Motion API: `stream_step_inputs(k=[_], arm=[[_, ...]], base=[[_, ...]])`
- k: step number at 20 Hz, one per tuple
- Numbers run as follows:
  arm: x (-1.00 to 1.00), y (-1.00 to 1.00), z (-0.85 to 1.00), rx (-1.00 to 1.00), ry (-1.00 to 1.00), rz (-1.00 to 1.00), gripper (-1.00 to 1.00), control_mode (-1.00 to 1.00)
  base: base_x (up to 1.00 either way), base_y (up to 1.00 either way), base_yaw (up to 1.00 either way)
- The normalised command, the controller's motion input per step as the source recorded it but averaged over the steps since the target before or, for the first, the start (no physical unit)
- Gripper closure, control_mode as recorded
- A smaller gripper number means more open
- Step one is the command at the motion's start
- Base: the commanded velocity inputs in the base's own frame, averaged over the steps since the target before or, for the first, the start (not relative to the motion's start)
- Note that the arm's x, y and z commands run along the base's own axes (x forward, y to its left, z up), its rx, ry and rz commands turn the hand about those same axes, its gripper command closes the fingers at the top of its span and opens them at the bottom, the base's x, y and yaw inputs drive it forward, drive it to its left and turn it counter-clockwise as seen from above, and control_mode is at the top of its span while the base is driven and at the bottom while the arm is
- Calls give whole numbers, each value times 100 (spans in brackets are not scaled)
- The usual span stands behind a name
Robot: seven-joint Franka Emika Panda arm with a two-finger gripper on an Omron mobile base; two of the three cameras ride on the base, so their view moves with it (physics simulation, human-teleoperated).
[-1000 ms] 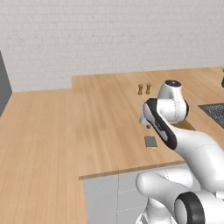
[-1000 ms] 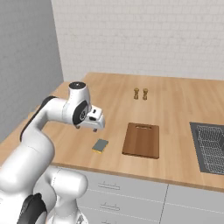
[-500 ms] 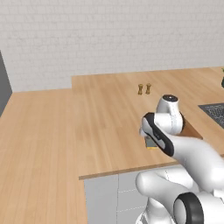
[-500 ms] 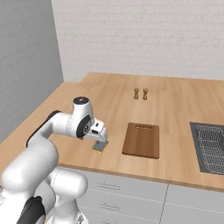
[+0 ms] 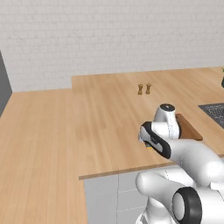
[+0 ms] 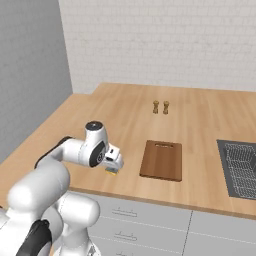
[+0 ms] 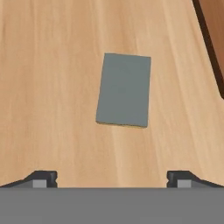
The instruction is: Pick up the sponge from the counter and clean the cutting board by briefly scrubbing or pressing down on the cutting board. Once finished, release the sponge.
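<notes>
The sponge (image 7: 124, 89) lies flat on the counter (image 7: 52, 87), grey-green top up with a thin yellow edge showing. My gripper (image 7: 112, 179) hangs just above it, open, its two fingertips (image 7: 41, 178) spread wider than the sponge and holding nothing. From the right base view the gripper (image 6: 113, 166) is low over the sponge (image 6: 111, 171), near the counter's front edge. The reddish-brown cutting board (image 6: 161, 160) lies just to the right of the sponge, and its edge (image 7: 214, 39) shows at the hand view's upper right. In the left base view my arm covers most of the sponge (image 5: 149, 148).
Two small brown shakers (image 6: 160, 107) stand farther back on the counter (image 6: 125, 115). A dark grey grid panel (image 6: 240, 167) is set into the counter at the right. The counter's front edge (image 6: 150, 197) runs close below the sponge.
The arm has swung down and toward the counter's front edge, bringing the hand low over the sponge. The sponge and the board have not moved.
</notes>
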Motion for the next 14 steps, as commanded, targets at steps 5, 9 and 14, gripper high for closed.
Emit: stream_step_inputs(k=[5,9,14], arm=[[9,-4,-19,0,0,0,-100,-100],[17,-2,-18,0,0,0,-100,-100],[21,-5,-14,0,0,0,-100,-100]], base=[[0,0,0],[0,0,0],[0,0,0]])
